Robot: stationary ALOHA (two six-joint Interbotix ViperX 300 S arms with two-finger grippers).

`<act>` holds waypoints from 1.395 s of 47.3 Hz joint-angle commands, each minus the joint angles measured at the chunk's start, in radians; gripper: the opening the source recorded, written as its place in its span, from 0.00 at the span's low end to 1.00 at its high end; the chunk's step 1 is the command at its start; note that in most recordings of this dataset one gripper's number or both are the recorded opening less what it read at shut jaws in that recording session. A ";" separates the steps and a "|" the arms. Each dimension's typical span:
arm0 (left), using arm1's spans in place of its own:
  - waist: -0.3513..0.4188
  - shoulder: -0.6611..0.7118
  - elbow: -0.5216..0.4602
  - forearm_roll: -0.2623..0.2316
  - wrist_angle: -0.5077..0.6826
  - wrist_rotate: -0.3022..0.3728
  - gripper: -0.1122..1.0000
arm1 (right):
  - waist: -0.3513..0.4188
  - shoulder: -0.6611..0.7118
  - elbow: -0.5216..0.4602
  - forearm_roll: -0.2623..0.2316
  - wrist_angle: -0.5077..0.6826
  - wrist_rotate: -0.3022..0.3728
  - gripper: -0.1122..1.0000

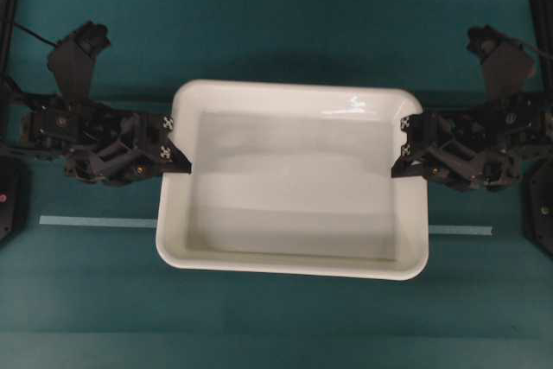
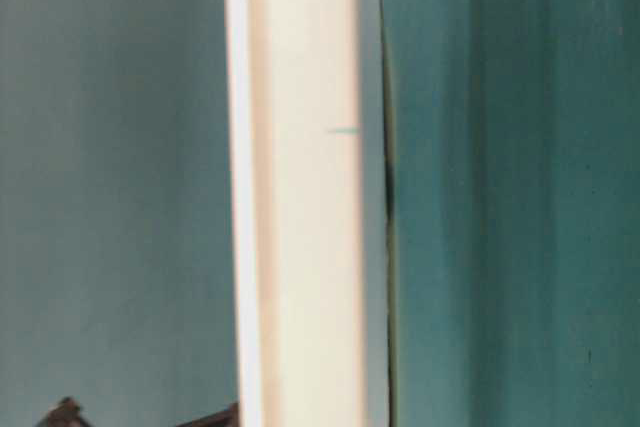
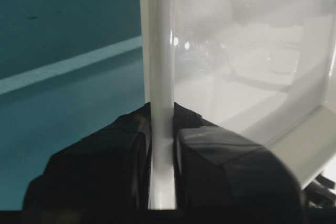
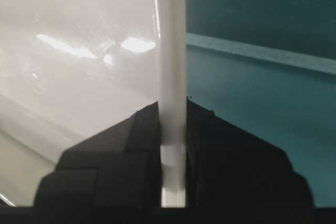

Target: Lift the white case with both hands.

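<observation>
White case (image 1: 294, 183) held up above mid-desk (image 1: 285, 326), over pale tape strip (image 1: 95, 222). Left hand (image 1: 183, 162) pinching left rim, fingers (image 3: 105, 161) clamped both sides. Right hand (image 1: 399, 162) gripping right rim likewise.

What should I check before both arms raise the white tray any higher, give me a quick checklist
1. Left gripper shut on the white case rim: ok.
2. Right gripper shut on the opposite rim: ok.
3. Grips roughly opposite each other across the case: ok.
4. Case empty, nothing to slide: ok.
5. Case level: cannot tell.
6. Case clear of the table and the tape strip: ok.
</observation>
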 commanded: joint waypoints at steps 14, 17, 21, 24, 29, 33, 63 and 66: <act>-0.006 0.054 0.032 0.003 -0.025 0.002 0.18 | -0.002 0.095 0.014 -0.006 -0.072 -0.086 0.18; -0.009 0.064 0.038 0.003 -0.025 0.000 0.18 | -0.002 0.112 0.015 -0.006 -0.072 -0.086 0.18; -0.012 0.081 0.048 0.003 -0.029 0.000 0.18 | -0.002 0.127 0.017 -0.008 -0.075 -0.086 0.18; -0.014 0.094 0.057 0.003 -0.034 0.000 0.18 | -0.002 0.138 0.025 -0.008 -0.077 -0.089 0.18; -0.014 0.109 0.083 0.003 -0.046 0.002 0.18 | -0.002 0.152 0.041 -0.008 -0.086 -0.089 0.18; -0.017 0.117 0.100 0.003 -0.066 0.000 0.18 | -0.002 0.161 0.057 -0.006 -0.109 -0.089 0.18; -0.012 0.209 0.153 0.006 -0.160 0.003 0.18 | -0.005 0.327 0.109 -0.014 -0.307 -0.120 0.18; -0.011 0.227 0.152 0.006 -0.169 0.005 0.18 | -0.006 0.344 0.107 -0.014 -0.308 -0.126 0.18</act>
